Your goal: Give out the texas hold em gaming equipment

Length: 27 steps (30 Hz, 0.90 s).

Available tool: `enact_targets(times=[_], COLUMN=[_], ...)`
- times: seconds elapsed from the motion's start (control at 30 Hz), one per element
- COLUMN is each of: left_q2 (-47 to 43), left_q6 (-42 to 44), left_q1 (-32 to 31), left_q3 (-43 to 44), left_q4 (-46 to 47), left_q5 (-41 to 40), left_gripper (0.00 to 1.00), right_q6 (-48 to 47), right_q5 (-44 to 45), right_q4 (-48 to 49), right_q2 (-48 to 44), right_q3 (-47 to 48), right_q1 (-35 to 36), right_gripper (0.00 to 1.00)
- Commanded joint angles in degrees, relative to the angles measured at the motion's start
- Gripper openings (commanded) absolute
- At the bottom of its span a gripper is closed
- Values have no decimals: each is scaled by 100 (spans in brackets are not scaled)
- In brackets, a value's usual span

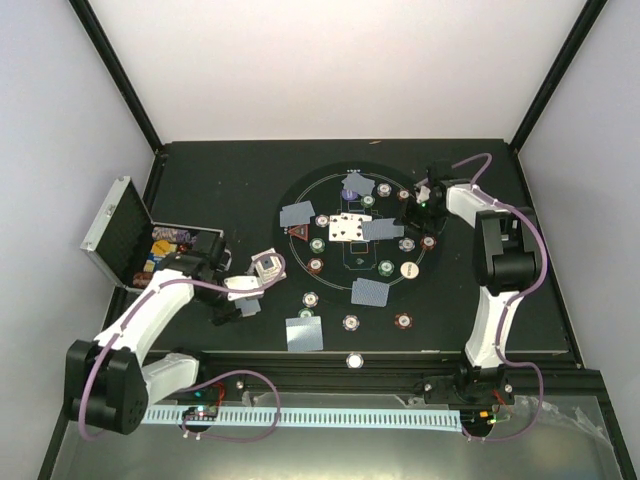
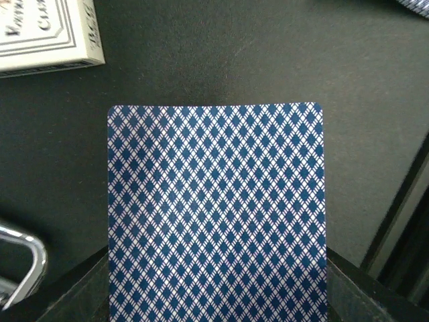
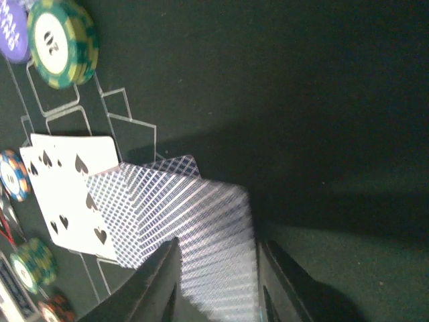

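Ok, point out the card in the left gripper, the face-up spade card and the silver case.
Held card (image 2: 218, 215): left wrist view, middle of its patterned back.
Spade card (image 3: 64, 194): right wrist view, its white face.
Silver case (image 1: 105, 215): top view, the open lid's edge.

A matte black table (image 1: 250, 170) lay before me under soft, even light. Plain pale walls closed it in: the far wall (image 1: 340, 60) behind its far edge, the left wall (image 1: 50, 150) and the right wall (image 1: 600, 200) along its sides. Black posts (image 1: 115, 70) slanted up from its far corners. Along its near edge ran a black rail (image 1: 330, 383), with a white slotted strip (image 1: 330, 415) just beside it.
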Motion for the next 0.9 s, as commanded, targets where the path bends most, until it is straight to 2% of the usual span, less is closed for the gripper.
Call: enact_targets(times=[0.0,0.07,0.13,0.33,0.43,0.5,0.57,0.67,0.77,0.8,0.87], left_q2=[406,647,836,1073,1333,1419,1488,1446,1204,1153,932], left_q6=[70,55,14,-31,-104,-107,-100,-107,-87,-96,-86], left_q1=[28,11,-35,-200,-263,-302,-334,-336,-336,-336,-330], left_q3=[-97,-93,-102,-354,-476,-546,-600,-675,-731,-727,-727], left_q4=[811,909,1065,1597,1876,1969,2050,2073,2018,1959,1790], left_q5=[-115,-28,-2,-16,-31,-31,-88,-133,-100,-96,-89], left_gripper=[2,2,2,9,14,22,36,67,91,97,99], right_q6=[58,123,126,132,141,127,102,36,-38,-62,-101], right_q5=[224,258,295,347,367,379,450,723,1032,1122,1251], right_q4=[-50,10,-11,-102,-129,-175,-243,-317,-413,-440,-502], right_q2=[-162,-346,-520,-1197,-1550,-1789,-2022,-2449,-2742,-2826,-2986], right_q3=[92,-4,-42,-192,-307,-369,-424,-529,-624,-665,-715], right_q1=[-13,-13,-5,-4,-9,-4,-5,-4,-11,-7,-5], right_gripper=[43,52,57,70,73,74,76,84,96,100,100])
